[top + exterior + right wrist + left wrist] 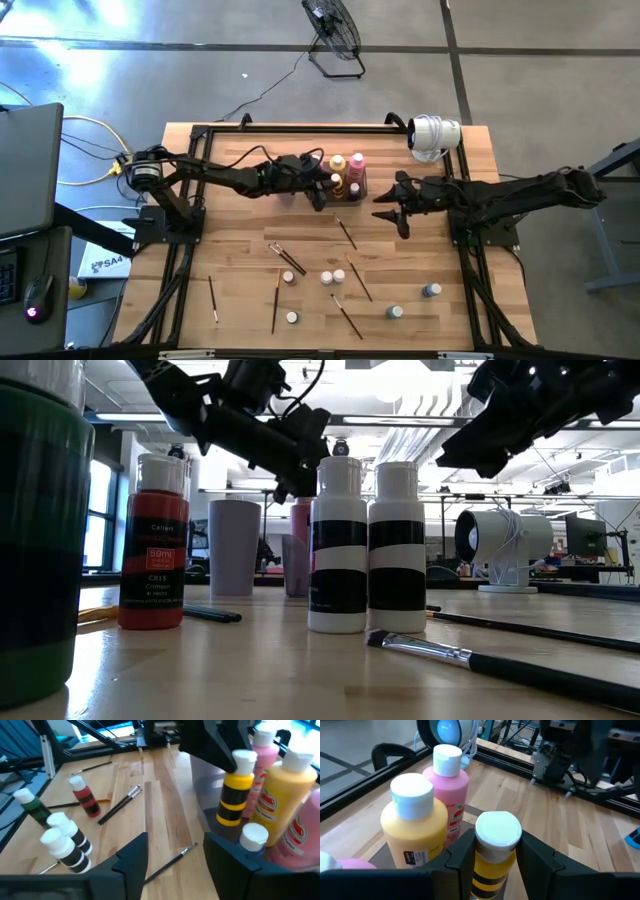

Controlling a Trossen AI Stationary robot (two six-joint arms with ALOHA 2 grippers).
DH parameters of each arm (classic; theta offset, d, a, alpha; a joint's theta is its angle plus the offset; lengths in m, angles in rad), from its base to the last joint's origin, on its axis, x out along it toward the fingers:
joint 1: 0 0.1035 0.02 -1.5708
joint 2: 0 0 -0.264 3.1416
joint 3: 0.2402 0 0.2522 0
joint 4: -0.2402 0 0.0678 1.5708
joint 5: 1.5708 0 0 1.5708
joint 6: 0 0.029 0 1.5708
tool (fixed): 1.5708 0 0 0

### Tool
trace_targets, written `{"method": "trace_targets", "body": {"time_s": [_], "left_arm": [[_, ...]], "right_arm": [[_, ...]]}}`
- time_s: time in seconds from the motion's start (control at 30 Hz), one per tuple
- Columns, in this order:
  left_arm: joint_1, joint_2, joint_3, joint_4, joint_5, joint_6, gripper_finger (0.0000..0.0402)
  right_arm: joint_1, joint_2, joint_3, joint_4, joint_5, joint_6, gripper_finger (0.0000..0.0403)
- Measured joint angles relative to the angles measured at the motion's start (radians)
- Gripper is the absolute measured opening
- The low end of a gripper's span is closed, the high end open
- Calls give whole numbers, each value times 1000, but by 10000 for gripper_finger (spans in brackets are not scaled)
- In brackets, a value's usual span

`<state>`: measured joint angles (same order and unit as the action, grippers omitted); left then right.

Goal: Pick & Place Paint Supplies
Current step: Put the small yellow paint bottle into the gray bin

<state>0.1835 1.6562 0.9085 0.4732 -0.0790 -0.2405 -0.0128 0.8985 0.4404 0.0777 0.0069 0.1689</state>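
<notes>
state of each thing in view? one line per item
left gripper: shut on yellow-and-black striped bottle, upright at the tray
right gripper: open, empty, beside the tray
pink bottle: capped, upright
yellow-orange bottle: capped, upright
two black-and-white bottles: upright on table
paintbrushes: lying loose on table

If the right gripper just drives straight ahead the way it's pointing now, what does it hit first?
Probably the left gripper; the right gripper, jaws open, points toward it. The left gripper holds the yellow striped bottle. Depth is uncertain.
</notes>
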Motion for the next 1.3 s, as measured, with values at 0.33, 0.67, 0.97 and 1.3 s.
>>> {"method": "trace_targets", "body": {"time_s": [0.33, 0.67, 0.97, 1.3], "left_arm": [[20, 33, 0, 18, -13, -1, 123], [19, 95, 23, 67, -9, -20, 123], [-44, 95, 27, 20, -150, 14, 121], [-122, 95, 27, 36, -384, 15, 118]], "right_arm": [[0, -35, 0, -19, -10, -12, 119], [0, -34, 0, -23, -11, -9, 106], [0, -34, 0, -23, -10, -9, 106], [0, -34, 0, -23, -10, -7, 106]]}}
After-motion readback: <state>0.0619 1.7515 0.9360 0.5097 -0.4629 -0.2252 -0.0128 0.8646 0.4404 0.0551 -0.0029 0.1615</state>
